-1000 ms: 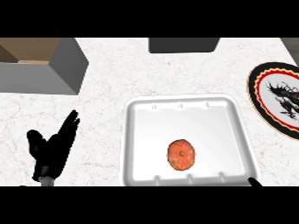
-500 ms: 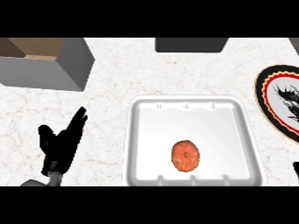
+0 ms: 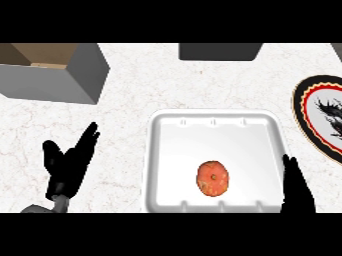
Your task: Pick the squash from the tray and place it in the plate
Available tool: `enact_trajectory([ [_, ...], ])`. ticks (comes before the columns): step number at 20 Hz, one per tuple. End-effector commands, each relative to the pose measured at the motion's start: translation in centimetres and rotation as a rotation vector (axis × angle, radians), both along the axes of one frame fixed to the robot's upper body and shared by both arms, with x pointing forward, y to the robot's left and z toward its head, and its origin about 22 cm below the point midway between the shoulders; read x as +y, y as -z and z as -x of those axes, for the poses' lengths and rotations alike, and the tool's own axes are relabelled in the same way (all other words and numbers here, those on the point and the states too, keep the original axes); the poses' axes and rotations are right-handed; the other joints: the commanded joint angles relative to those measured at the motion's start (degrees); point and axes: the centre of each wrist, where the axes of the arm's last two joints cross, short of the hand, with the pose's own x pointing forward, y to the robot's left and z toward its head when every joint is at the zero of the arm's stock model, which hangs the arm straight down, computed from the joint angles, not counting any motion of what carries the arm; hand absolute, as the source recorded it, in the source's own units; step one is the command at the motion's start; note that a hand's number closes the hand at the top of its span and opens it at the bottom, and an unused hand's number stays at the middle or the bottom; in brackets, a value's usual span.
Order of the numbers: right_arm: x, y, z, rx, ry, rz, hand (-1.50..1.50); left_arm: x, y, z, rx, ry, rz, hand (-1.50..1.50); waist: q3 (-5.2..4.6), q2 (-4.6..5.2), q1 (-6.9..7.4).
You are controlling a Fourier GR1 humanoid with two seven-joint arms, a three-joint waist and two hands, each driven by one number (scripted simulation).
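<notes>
An orange squash (image 3: 213, 178) lies in the lower middle of a white tray (image 3: 175, 135) on the marble counter. A round plate (image 3: 305, 111) with a black rim, white centre and a dark dragon figure sits at the right edge, partly cut off. My left hand (image 3: 69, 164) is open to the left of the tray, fingers straight and pointing up and right. My right hand (image 3: 295, 190) rises from the lower edge by the tray's right rim, fingers straight, a short way right of the squash and apart from it.
A grey open-topped box (image 3: 48, 75) with a brown inside stands at the back left. A dark grey block (image 3: 220, 50) sits at the back middle. Bare marble counter lies between tray and plate.
My right hand has come up from the lower right edge to beside the tray's right rim. The left hand has shifted up and right a little. The squash has not moved in the tray.
</notes>
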Motion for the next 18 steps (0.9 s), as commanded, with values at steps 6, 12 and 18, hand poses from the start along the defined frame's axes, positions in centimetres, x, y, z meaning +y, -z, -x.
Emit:
enact_trajectory([
  [6,4.3,1.7,-2.9,0.156,-0.011,-0.056,-1.50,-1.7,0.5,0.0,-0.004,0.005,-0.006,0.00,-0.03,-0.02,-0.52],
  [12,6.0,2.3,-4.6,0.132,-0.010,-0.063,-1.50,0.0,0.0,1.0,0.023,-0.017,-0.001,0.00,-0.02,-0.10,-0.20],
  [18,5.8,2.2,-5.6,0.189,0.029,0.040,-1.50,-1.1,1.1,0.0,0.031,-0.016,0.001,0.00,-0.06,-0.06,-0.64],
])
